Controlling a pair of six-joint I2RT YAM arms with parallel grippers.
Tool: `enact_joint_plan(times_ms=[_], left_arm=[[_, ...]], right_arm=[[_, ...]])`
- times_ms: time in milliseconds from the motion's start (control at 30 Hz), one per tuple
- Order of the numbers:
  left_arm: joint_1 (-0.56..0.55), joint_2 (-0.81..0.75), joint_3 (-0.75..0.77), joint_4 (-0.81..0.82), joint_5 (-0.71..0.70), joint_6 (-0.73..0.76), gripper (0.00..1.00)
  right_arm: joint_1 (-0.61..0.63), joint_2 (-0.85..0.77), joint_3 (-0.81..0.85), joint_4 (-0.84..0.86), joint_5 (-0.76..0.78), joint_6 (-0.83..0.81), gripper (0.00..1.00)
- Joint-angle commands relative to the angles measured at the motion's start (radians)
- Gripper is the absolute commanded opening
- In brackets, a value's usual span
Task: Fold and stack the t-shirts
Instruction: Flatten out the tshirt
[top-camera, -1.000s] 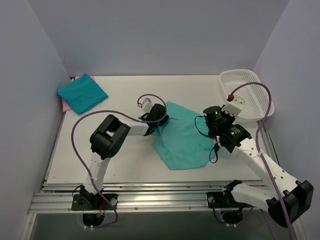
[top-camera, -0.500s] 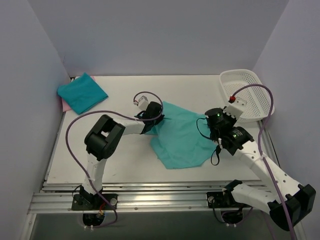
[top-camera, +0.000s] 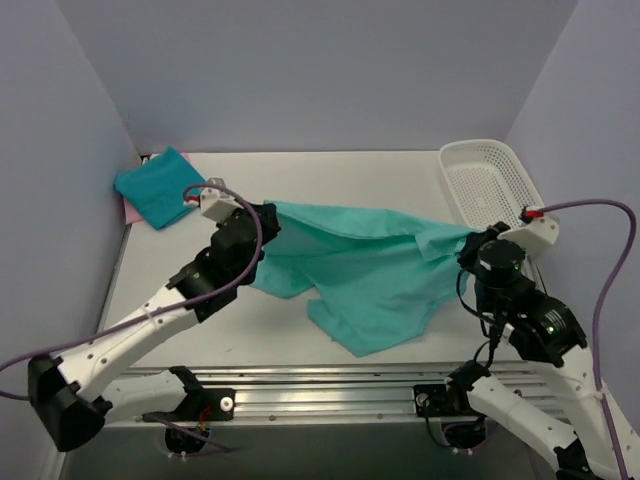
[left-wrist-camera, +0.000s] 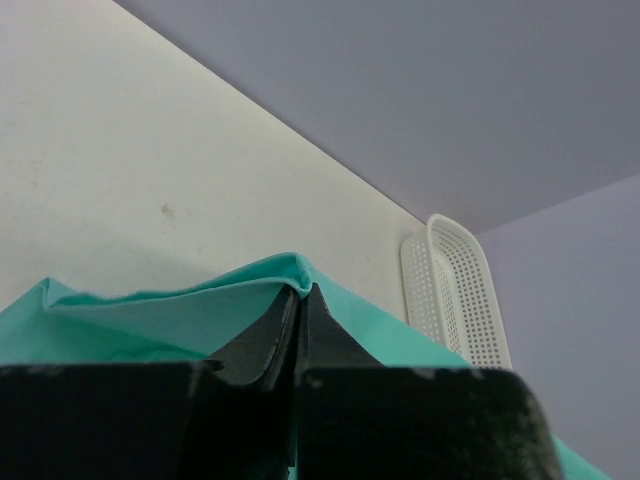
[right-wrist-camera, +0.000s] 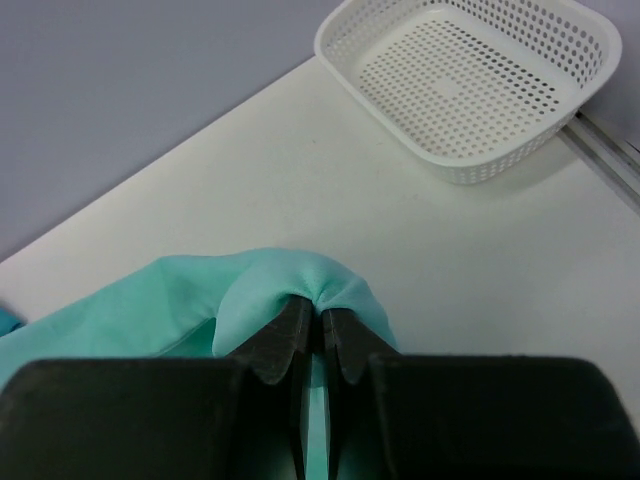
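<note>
A: Start at the left gripper (left-wrist-camera: 302, 292). What are its fingers (left-wrist-camera: 262, 345) doing?

B: They are clamped tight on a fold of the teal t-shirt (top-camera: 365, 262). The cloth bunches over the tips and runs off to both sides of them.

A: And the right gripper (right-wrist-camera: 320, 312)?

B: The same. Its fingers (right-wrist-camera: 280, 345) are pinched together on a rounded edge of that shirt, which wraps over the tips.

A: So the shirt hangs between the two?

B: Yes. Its upper edge is stretched from one pair of fingers to the other, lifted off the table (top-camera: 350, 175). Below that line the cloth sags toward the arm bases, and the lowest part rests crumpled on the table.

A: What lies beyond the right fingers?

B: Bare table first, then a white mesh basket (right-wrist-camera: 470, 165). It is well apart from the tips, ahead and to their right, at the table's far edge.

A: And around the left fingers?

B: Ahead of them there is table, with the same basket far off. Behind them, past the left wrist, a folded teal t-shirt (top-camera: 160, 187) lies in the far left corner. A sliver of a pink t-shirt (top-camera: 130, 210) shows under it.
</note>
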Motion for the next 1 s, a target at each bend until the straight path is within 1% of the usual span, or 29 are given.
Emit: enact_joint_plan(times_ms=[0,33,67,100,167,233,300,333,400,433,467,533,567,600,633,667,733,767,800,833,867,900,933,967], left_arm=[[-0.098,-0.191,-0.073,-0.220,-0.198,0.062,0.02],[-0.116,-0.242,-0.079,-0.246,-0.209,0.070,0.02],[-0.151,-0.329,-0.079,-0.316,-0.227,0.079,0.02],[-0.165,-0.367,-0.062,-0.351,-0.256,0.082,0.02],[-0.179,-0.452,-0.029,-0.419,-0.244,0.122,0.02],[-0.188,-0.482,0.042,-0.445,-0.201,0.156,0.02],[-0.197,-0.488,0.100,-0.474,-0.158,0.205,0.02],[-0.199,-0.481,0.155,-0.477,-0.110,0.225,0.02],[-0.201,-0.453,0.204,-0.484,-0.082,0.268,0.02],[-0.201,-0.442,0.221,-0.476,-0.078,0.283,0.02],[-0.201,-0.433,0.235,-0.435,-0.087,0.307,0.02],[-0.198,-0.395,0.245,-0.415,-0.132,0.329,0.02],[-0.196,-0.366,0.245,-0.380,-0.178,0.349,0.02],[-0.193,-0.352,0.245,-0.363,-0.189,0.354,0.02],[-0.170,-0.335,0.242,-0.327,-0.190,0.358,0.02],[-0.144,-0.316,0.238,-0.310,-0.181,0.363,0.02],[-0.058,-0.244,0.235,-0.304,-0.061,0.340,0.02],[0.073,-0.183,0.235,-0.303,0.013,0.299,0.02],[0.142,-0.149,0.214,-0.283,0.158,0.282,0.02],[0.205,-0.110,0.199,-0.223,0.213,0.269,0.02],[0.309,-0.010,0.188,-0.185,0.256,0.254,0.02],[0.350,0.047,0.183,-0.151,0.312,0.249,0.02],[0.388,0.119,0.198,-0.131,0.328,0.242,0.02],[0.417,0.188,0.220,-0.084,0.346,0.237,0.02]], right_arm=[[-0.002,-0.126,0.091,-0.079,-0.099,-0.058,0.00],[-0.002,-0.149,0.109,-0.097,-0.106,-0.061,0.00],[-0.003,-0.189,0.131,-0.134,-0.109,-0.077,0.00],[-0.005,-0.209,0.175,-0.149,-0.112,-0.084,0.00],[-0.008,-0.241,0.214,-0.160,-0.124,-0.118,0.00],[-0.011,-0.249,0.266,-0.145,-0.193,-0.144,0.00],[-0.014,-0.232,0.294,-0.110,-0.266,-0.176,0.00],[-0.018,-0.223,0.310,-0.094,-0.341,-0.183,0.00],[-0.020,-0.188,0.308,-0.039,-0.391,-0.184,0.00],[-0.021,-0.174,0.300,-0.019,-0.396,-0.178,0.00],[-0.021,-0.134,0.276,0.011,-0.371,-0.164,0.00],[-0.018,-0.074,0.246,0.041,-0.301,-0.119,0.00],[-0.020,0.003,0.217,0.077,-0.278,-0.106,0.00],[-0.020,0.047,0.203,0.102,-0.261,-0.092,0.00],[-0.020,0.140,0.190,0.168,-0.253,-0.080,0.00],[-0.021,0.188,0.179,0.197,-0.250,-0.081,0.00],[-0.021,0.297,0.191,0.234,-0.224,-0.081,0.00],[-0.021,0.405,0.205,0.271,-0.210,-0.086,0.00],[-0.028,0.461,0.231,0.294,-0.178,-0.091,0.00],[-0.035,0.571,0.248,0.335,-0.170,-0.103,0.00],[-0.046,0.628,0.267,0.357,-0.170,-0.109,0.00],[-0.079,0.689,0.307,0.381,-0.199,-0.114,0.00],[-0.104,0.755,0.336,0.412,-0.233,-0.114,0.00],[-0.124,0.899,0.370,0.426,-0.260,-0.112,0.00]])
